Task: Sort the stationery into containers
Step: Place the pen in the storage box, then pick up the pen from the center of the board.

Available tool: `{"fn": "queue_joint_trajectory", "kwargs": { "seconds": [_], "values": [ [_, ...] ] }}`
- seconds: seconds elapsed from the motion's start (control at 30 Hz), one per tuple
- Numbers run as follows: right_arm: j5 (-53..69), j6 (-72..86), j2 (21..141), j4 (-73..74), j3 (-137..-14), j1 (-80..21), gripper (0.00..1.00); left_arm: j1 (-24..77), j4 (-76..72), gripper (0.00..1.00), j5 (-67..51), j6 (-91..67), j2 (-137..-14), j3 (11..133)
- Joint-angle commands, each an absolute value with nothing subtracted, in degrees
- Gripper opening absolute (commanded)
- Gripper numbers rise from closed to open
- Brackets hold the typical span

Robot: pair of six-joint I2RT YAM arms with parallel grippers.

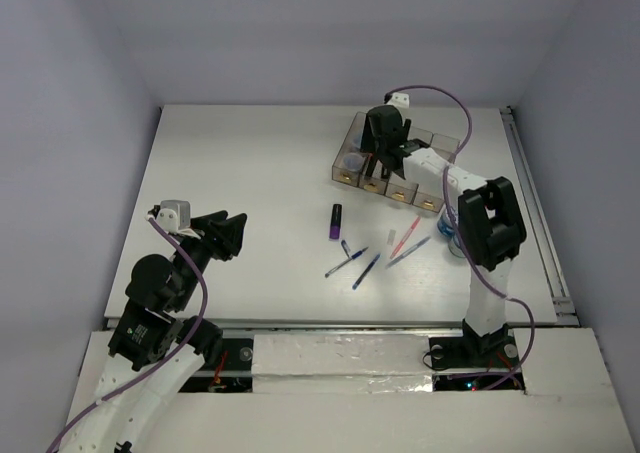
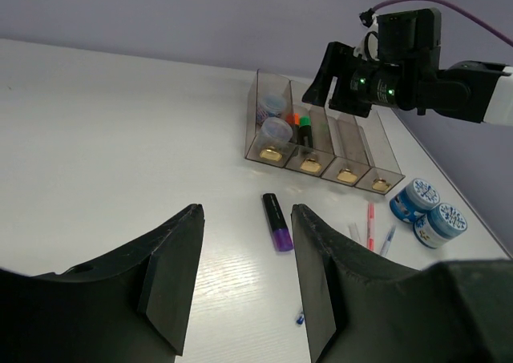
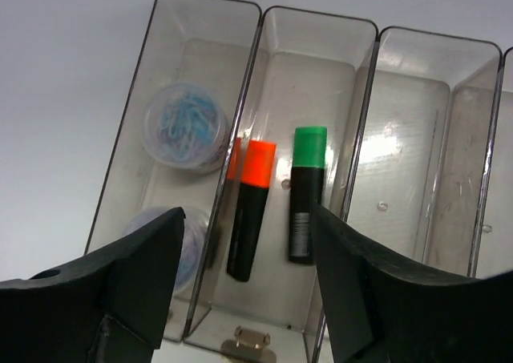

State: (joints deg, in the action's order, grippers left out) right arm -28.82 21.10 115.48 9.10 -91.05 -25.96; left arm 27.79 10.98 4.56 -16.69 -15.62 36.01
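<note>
My right gripper [image 1: 383, 153] hangs open over the containers [image 1: 402, 189], a row of smoky clear bins. In the right wrist view the gripper [image 3: 248, 275] is above the second bin [image 3: 321, 17], where an orange marker [image 3: 250, 211] and a green marker [image 3: 307, 195] lie side by side. Two clear tubs [image 3: 187, 127] lie in the first bin. My left gripper [image 1: 233, 235] is open and empty at the left, low over the table. A purple marker [image 2: 277, 221] lies beyond its fingers [image 2: 172, 275]. Several pens [image 1: 365, 270] lie loose mid-table.
Two blue-white tubs [image 2: 417, 195] stand on the table right of the bins, partly hidden by the right arm in the top view. A red pen [image 2: 370, 223] lies near them. The two right-hand bins [image 2: 346, 143] show nothing inside. A rail [image 1: 535, 223] runs along the table's right edge.
</note>
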Motion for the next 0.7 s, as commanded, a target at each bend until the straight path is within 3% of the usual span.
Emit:
{"fn": "queue_joint_trajectory", "kwargs": {
  "seconds": [0.0,0.03,0.1,0.13,0.17,0.2,0.3,0.37,0.43,0.47,0.53,0.67],
  "values": [
    [-24.7,20.5,109.2,6.3,-88.3,-26.1,0.70,28.1,8.2,0.44,4.2,-16.7,-16.0,36.2],
    [-24.3,20.5,106.3,5.5,-86.6,-26.7,0.67,28.1,8.3,0.44,4.1,-16.7,-16.1,36.2],
    [-23.2,20.7,103.7,4.0,-81.8,-28.1,0.43,28.1,8.2,0.44,4.0,-16.6,-16.2,36.1],
    [-22.5,20.7,101.5,3.3,-80.1,-29.1,0.12,28.1,8.2,0.44,4.0,-16.6,-16.2,36.2],
    [-22.3,20.7,100.6,3.0,-78.6,-31.9,0.03,28.1,8.0,0.44,4.0,-16.6,-16.3,36.1],
    [-22.2,21.0,99.9,3.0,-76.2,-33.5,0.00,28.1,8.1,0.44,4.0,-16.6,-16.3,36.1],
    [-22.9,22.4,99.5,3.7,-72.7,-39.8,0.00,28.1,8.0,0.42,3.9,-16.7,-16.4,36.1],
    [-23.0,23.8,100.1,4.6,-71.6,-42.2,0.03,28.1,8.0,0.34,3.8,-16.7,-16.4,36.1],
    [-23.8,25.8,101.3,6.0,-70.3,-44.8,0.26,28.1,8.0,0.23,3.8,-16.7,-16.5,36.1],
    [-24.3,26.3,101.8,6.2,-70.1,-45.4,0.42,28.1,7.9,0.15,3.8,-16.7,-16.5,36.0],
    [-23.9,27.2,103.6,7.5,-70.0,-46.1,0.63,28.1,7.9,0.11,3.7,-16.8,-16.6,36.0],
    [-23.9,28.4,106.5,9.9,-71.9,-46.6,0.65,28.1,7.9,0.11,3.6,-16.8,-16.5,36.0]
  ]
}}
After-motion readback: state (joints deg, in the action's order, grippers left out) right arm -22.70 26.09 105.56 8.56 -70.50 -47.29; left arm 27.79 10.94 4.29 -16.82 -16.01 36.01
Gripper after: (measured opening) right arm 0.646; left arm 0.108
